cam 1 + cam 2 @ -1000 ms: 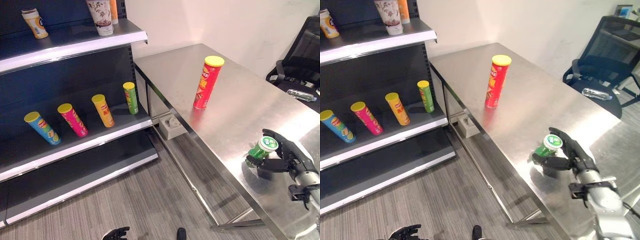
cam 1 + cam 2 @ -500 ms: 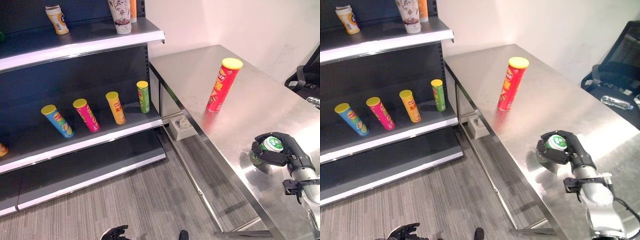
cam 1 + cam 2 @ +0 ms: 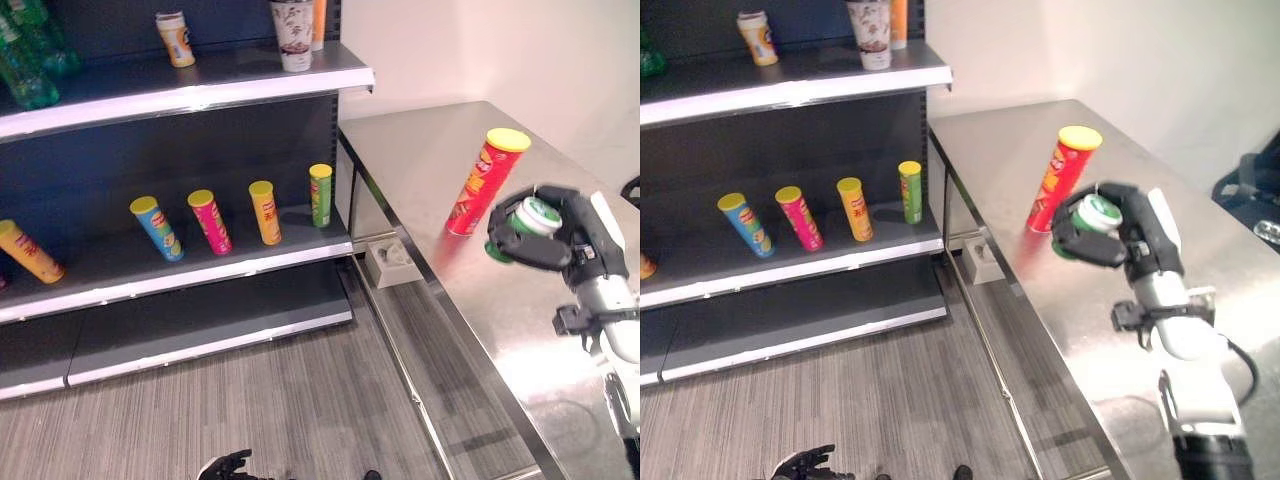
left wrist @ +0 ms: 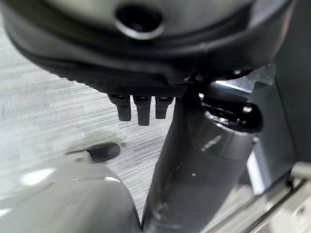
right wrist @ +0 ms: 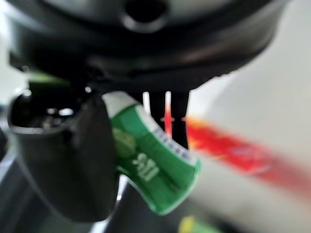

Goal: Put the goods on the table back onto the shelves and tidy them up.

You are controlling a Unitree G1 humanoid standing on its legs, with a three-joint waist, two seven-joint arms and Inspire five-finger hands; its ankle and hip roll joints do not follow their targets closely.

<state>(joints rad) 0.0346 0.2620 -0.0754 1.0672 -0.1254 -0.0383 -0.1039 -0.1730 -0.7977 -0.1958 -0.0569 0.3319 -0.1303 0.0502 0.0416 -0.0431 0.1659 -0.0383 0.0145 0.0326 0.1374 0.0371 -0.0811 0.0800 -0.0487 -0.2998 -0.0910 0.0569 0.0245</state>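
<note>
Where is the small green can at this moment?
The green can is held in the right hand, above the table, right beside the red tube.

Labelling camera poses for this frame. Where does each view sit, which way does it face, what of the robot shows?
Left eye view: on the head, looking down at the shelves, steel table and red can; the right hand holds a green can.
Right eye view: beside it, same scene; left hand low over the floor.
Left wrist view: along the left hand, toward the floor.
Right wrist view: along the right hand, at the green can.
Shared: both eye views and the right wrist view show the green can.
</note>
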